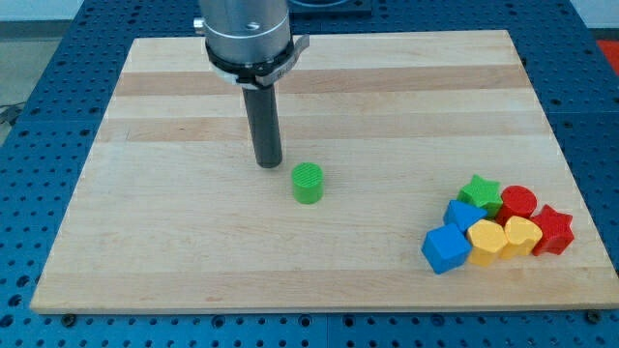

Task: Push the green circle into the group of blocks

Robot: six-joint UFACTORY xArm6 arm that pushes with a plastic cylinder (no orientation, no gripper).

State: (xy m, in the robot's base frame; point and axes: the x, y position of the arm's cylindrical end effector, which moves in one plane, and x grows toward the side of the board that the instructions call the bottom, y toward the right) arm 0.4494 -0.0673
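The green circle (pixel 309 183) stands alone near the middle of the wooden board (pixel 193 251). My tip (pixel 268 164) rests on the board just to the upper left of the green circle, a small gap away. The group of blocks sits at the view's lower right: a green star (pixel 480 190), a red circle (pixel 518 201), a red star (pixel 553 229), a blue block (pixel 463 215), a blue cube (pixel 445 248), a yellow block (pixel 485 242) and a yellow heart (pixel 521 235). They touch one another.
The board lies on a blue perforated table (pixel 39 116). The arm's grey body (pixel 247 34) hangs over the board's top edge.
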